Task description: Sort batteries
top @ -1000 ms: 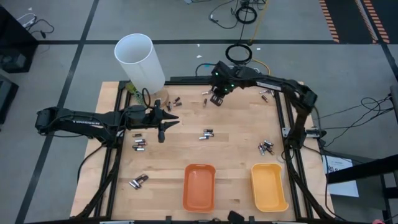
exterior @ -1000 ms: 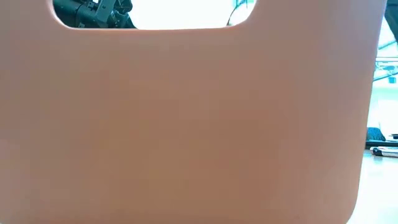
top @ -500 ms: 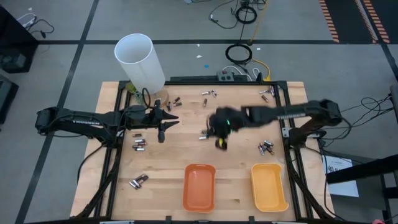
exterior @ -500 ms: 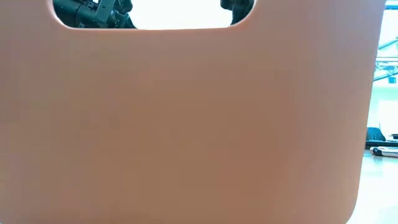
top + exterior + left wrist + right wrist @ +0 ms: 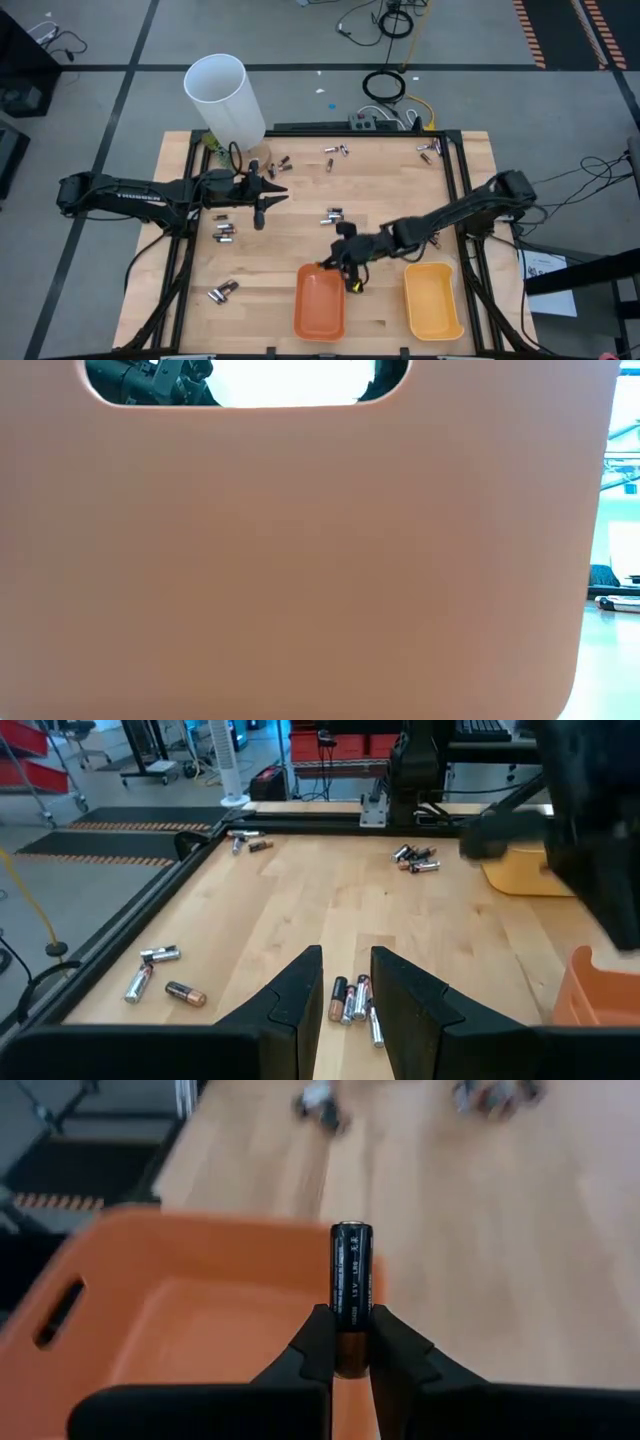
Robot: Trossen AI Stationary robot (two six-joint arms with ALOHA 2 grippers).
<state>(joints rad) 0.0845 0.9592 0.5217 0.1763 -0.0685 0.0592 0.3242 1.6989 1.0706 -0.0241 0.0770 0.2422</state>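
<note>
Table [image 5: 380, 190]: pale natural wood, black frame along its edges. Orange tray [image 5: 320, 302] at 6 o'clock; yellow tray [image 5: 433, 300] at 5 o'clock. White tube [image 5: 225, 98] at 11 o'clock. Scattered batteries [image 5: 332, 215]: silvery, or dark with coppery ends. Battery [image 5: 352, 1298] in the right gripper [image 5: 348, 1342]: black, fine pale lettering, coppery base. Both arms black. Floor grey, with orange-black hazard striping at 1 o'clock.

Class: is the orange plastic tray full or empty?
Empty as far as visible: the orange plastic tray shows a bare floor; the right gripper holds a dark battery above its rim.
</note>
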